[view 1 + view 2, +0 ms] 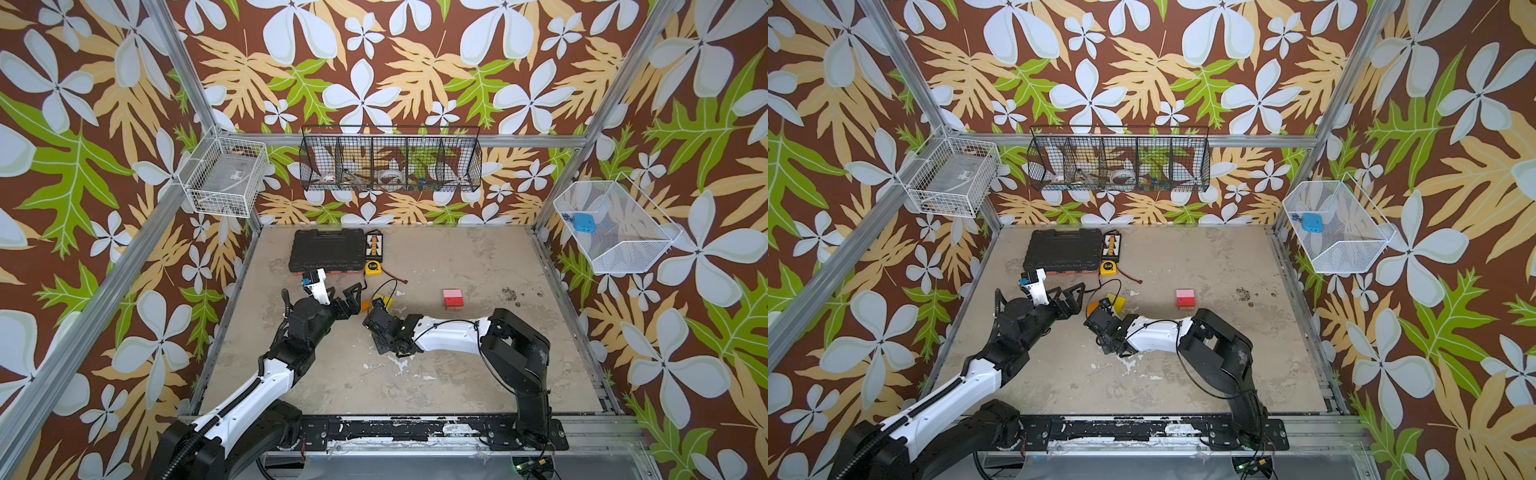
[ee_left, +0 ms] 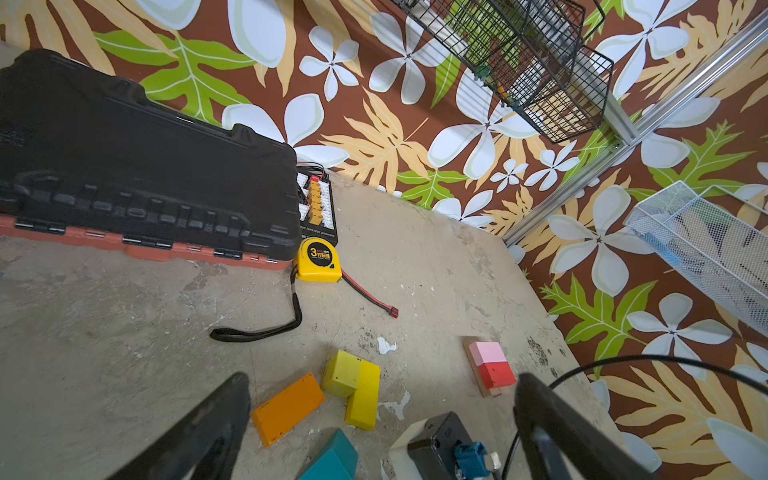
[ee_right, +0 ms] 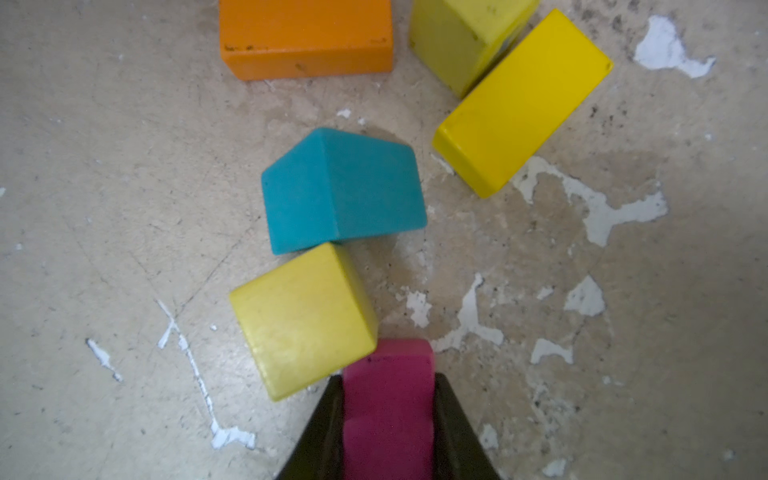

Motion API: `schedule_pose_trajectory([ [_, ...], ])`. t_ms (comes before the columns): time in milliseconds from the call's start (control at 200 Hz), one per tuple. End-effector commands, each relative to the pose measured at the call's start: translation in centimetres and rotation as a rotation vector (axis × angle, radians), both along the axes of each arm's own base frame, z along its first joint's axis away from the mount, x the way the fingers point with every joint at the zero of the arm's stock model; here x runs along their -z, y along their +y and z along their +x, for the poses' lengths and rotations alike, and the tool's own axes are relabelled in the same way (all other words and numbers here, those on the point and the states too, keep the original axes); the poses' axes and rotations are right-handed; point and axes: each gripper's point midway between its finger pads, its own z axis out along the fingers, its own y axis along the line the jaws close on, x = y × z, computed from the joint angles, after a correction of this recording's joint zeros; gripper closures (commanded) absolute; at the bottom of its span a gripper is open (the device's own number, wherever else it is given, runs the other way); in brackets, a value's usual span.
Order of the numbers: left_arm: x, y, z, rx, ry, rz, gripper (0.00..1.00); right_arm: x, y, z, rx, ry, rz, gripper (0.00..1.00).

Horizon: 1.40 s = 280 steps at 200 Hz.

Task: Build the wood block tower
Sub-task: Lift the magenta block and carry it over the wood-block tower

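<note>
The tower [image 1: 452,300] is a pink and a red block on a tan base, right of centre in both top views and also in the left wrist view [image 2: 490,368]. My right gripper [image 3: 388,382] is shut on a magenta block [image 3: 388,415] that lies low over the floor. A yellow cube [image 3: 303,320] touches that block. Beyond it lie a teal wedge [image 3: 345,191], a yellow brick [image 3: 523,104], a second yellow cube [image 3: 465,37] and an orange brick [image 3: 307,37]. My left gripper [image 2: 382,415] hangs open just left of these loose blocks, holding nothing.
A black tool case [image 1: 326,249], a connector board [image 1: 375,245], a yellow tape measure [image 1: 374,267] and a red-tipped cable [image 1: 395,279] lie at the back left. Wire baskets [image 1: 390,164] hang on the walls.
</note>
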Motion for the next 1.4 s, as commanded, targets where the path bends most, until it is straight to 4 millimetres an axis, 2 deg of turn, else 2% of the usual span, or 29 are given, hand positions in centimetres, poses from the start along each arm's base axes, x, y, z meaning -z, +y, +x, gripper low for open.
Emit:
schedule_pose_trajectory([
  [0,-0.6,-0.5,0.3,0.016,-0.013,-0.022,0.00,0.9,-1.2,-1.2,-0.022,0.058,-0.057,0.80],
  [185,-0.1,-0.8,1.0,0.019,0.002,-0.008,0.00,-1.2,-1.5,-0.4,-0.018,-0.013,-0.057,0.83],
  [440,0.8,-3.4,2.3,0.131,0.067,0.002,0.00,-5.2,-2.2,0.6,-0.011,-0.127,-0.022,0.87],
  [561,1.0,-3.7,2.8,0.145,0.083,0.046,0.00,-8.4,-2.8,1.7,0.004,-0.236,-0.011,0.88],
  [666,0.3,-3.8,2.7,0.159,0.063,0.071,0.00,-10.9,-2.9,1.7,-0.034,-0.295,0.037,0.89],
  [806,-1.2,-3.7,2.0,0.174,0.014,0.088,0.00,-14.6,-5.0,1.9,-0.025,-0.400,0.044,0.94],
  [966,-2.6,-2.8,1.2,0.146,-0.046,0.094,0.00,-18.7,-8.5,1.9,0.023,-0.510,0.107,0.95],
  [1046,-3.1,-2.5,1.1,0.133,-0.060,0.094,0.00,-19.7,-11.1,2.3,0.077,-0.546,0.128,0.95],
  [1081,-3.3,-2.4,1.0,0.131,-0.065,0.091,0.00,-19.9,-12.4,2.7,0.113,-0.552,0.129,0.99],
  [1231,-3.2,-2.8,0.9,0.153,-0.070,0.074,0.00,-18.2,-19.2,5.2,0.306,-0.486,0.106,1.00],
  [1306,-2.7,-2.9,1.3,0.147,-0.056,0.080,0.00,-17.0,-21.6,6.2,0.366,-0.428,0.113,1.00],
  [1396,-2.4,-3.1,1.6,0.152,-0.045,0.080,0.00,-15.7,-23.6,7.1,0.417,-0.381,0.086,1.00],
])
